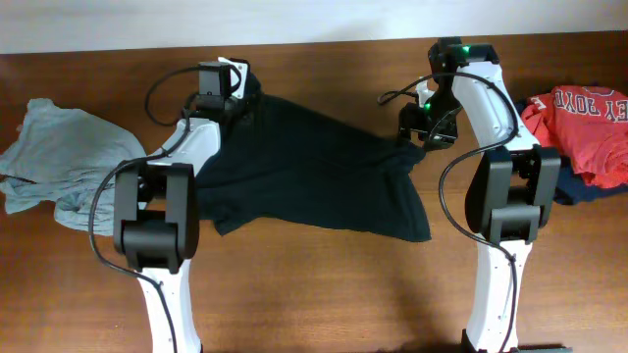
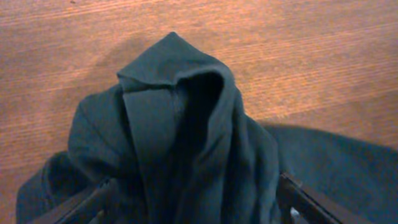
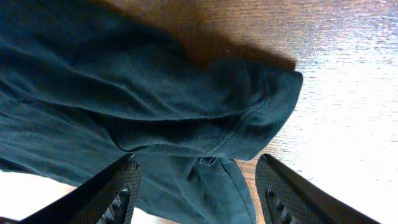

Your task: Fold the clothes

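The black T-shirt (image 1: 314, 176) lies partly spread and rumpled across the middle of the wooden table (image 1: 324, 294). My left gripper (image 1: 238, 96) is at its far left corner. In the left wrist view its fingers (image 2: 193, 202) are wide apart, with bunched black cloth (image 2: 174, 118) piled between them. My right gripper (image 1: 424, 137) is at the shirt's far right corner. In the right wrist view its fingers (image 3: 196, 183) are wide open over a folded hem or sleeve edge (image 3: 249, 106). The white mark is not in view.
A pale grey-blue shirt (image 1: 59, 162) lies crumpled at the left edge of the table. A red shirt with white lettering (image 1: 589, 123) lies on a dark blue garment (image 1: 574, 191) at the right edge. Bare wood runs along the front.
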Controlling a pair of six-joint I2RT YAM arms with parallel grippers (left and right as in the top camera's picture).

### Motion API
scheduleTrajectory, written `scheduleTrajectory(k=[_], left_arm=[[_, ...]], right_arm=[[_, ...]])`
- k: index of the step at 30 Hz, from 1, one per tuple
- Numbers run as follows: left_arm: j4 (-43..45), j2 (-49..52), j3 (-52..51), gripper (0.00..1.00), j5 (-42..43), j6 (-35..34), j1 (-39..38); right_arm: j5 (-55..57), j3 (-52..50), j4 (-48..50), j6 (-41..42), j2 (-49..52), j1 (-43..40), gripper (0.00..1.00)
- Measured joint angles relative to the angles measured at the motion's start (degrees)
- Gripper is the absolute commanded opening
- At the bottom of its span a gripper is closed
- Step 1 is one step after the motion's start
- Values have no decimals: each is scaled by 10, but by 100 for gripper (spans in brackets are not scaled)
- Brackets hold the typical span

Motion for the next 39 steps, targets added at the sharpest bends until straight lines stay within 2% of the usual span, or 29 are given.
scheduleTrajectory(k=[1, 3, 4, 8, 10, 17, 27, 33, 39], left_arm=[[3, 5, 3, 68, 0, 2, 0], [6, 7, 3, 43, 0, 6, 0], [8, 7, 3, 34, -1, 7, 0], [16, 8, 7, 10, -10, 11, 0], [16, 8, 12, 1, -15, 9, -1], [-24, 8, 44, 0, -20, 12, -3], [-121, 9, 155, 0, -22, 12, -7], [-136, 9, 157, 0, -22, 12, -10], [-137, 9, 157, 0, -22, 12, -15]], right_arm=[[0, 0, 1, 0, 0, 0, 63], [0, 0, 1, 0, 0, 0, 61], [0, 0, 1, 0, 0, 0, 58], [0, 0, 1, 2, 0, 0, 56], [0, 0, 1, 1, 0, 0, 56], [1, 0, 0, 1, 0, 0, 54], [1, 0, -29, 2, 0, 0, 53], [1, -28, 14, 6, 0, 0, 45], [5, -75, 61, 17, 0, -1, 44]])
